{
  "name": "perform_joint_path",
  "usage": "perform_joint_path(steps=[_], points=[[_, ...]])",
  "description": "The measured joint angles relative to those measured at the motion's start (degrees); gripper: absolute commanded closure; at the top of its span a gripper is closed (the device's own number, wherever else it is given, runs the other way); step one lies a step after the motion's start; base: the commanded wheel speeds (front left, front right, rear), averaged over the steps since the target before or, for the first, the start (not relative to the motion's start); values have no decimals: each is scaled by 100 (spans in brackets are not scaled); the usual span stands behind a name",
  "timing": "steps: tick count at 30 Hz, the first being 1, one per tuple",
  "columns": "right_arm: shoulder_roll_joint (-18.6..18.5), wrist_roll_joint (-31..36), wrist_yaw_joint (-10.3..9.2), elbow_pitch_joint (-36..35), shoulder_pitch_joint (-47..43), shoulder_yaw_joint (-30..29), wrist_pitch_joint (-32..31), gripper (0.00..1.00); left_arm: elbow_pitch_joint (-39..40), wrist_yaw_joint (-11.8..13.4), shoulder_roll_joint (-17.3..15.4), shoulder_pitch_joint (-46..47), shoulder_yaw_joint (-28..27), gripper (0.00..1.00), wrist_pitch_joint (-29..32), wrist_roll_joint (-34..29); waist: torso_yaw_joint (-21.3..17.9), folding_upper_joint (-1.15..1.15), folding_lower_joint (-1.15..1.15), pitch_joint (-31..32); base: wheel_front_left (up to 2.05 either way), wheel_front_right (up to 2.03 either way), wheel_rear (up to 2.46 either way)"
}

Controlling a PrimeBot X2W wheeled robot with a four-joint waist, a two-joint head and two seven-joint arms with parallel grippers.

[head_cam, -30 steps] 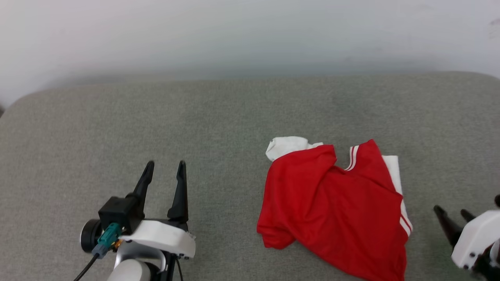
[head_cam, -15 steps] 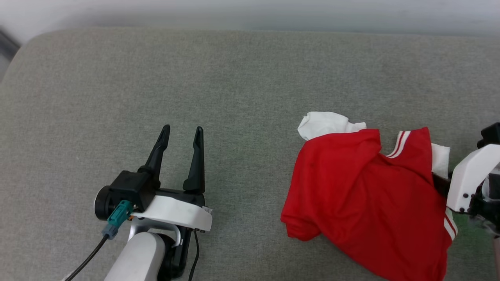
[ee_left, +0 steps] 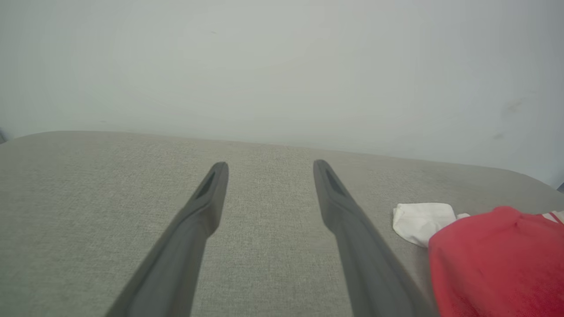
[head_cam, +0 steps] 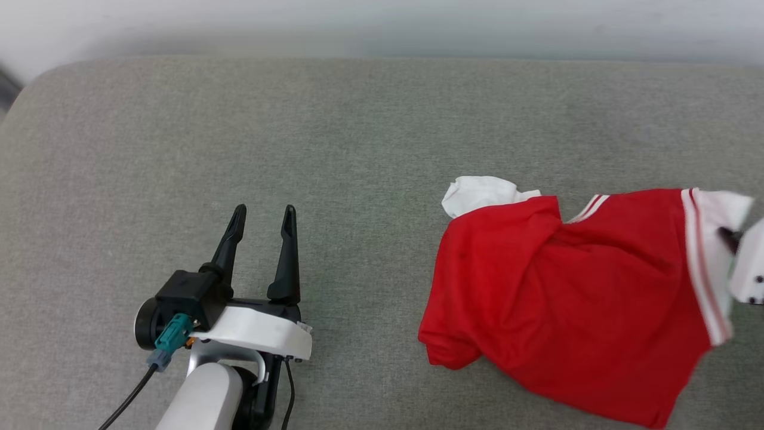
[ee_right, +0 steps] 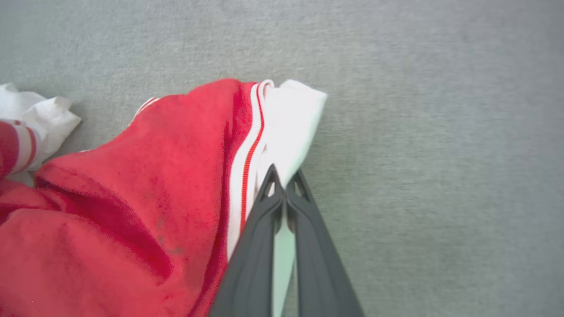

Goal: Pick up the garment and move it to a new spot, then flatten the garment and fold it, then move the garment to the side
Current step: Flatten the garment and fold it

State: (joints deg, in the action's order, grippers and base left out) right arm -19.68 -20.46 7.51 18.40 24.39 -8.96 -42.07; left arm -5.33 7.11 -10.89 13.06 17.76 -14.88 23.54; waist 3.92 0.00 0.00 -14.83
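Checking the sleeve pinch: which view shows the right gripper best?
The right wrist view: the right gripper is shut on the garment's white sleeve edge. The head view catches its dark fingertip and pale body at the right border. The left wrist view shows the garment's other end.

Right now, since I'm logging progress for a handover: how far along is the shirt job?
Done: the right gripper is shut on the garment's white sleeve. In hand: the pick-up, with the red body lying crumpled on the grey cushion. Left: moving it to a new spot, flattening, folding, setting it aside. The left gripper hangs open, apart from the cloth.
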Motion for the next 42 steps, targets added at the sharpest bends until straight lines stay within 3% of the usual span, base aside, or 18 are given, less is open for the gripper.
perform_joint_path(steps=[7,11,12,13,14,25,30,42], points=[[-144,208,0,-82,-725,-1209,-32,100,2,1,-35,-103,-25,0,-1,33,-183,0,0,154,0,0,0],[178,227,0,272,-1170,-1552,110,100,-1,1,-36,-108,-14,0,-1,37,-198,0,0,161,0,0,0],[255,233,0,342,-1217,-1567,246,71,-2,4,-38,-108,-20,0,-1,41,-204,0,0,155,0,0,0],[280,248,0,388,-1230,-1555,372,21,-11,18,-43,-109,-21,0,-1,41,-211,0,0,153,0,0,0],[323,225,0,432,-1228,-1568,511,0,-21,21,-46,-113,-23,0,0,45,-221,0,0,156,0,0,0],[549,642,0,-74,-1267,-1441,2885,0,-31,148,-158,-411,-124,0,68,147,-346,0,0,470,0,0,0],[711,920,0,-580,-1439,-942,3702,0,-37,196,-213,-582,-127,0,141,187,-381,0,0,728,0,0,0],[1278,1076,0,-1755,-2287,339,4002,0,-174,248,-361,-921,-115,0,316,255,-384,0,0,1285,0,0,0]])
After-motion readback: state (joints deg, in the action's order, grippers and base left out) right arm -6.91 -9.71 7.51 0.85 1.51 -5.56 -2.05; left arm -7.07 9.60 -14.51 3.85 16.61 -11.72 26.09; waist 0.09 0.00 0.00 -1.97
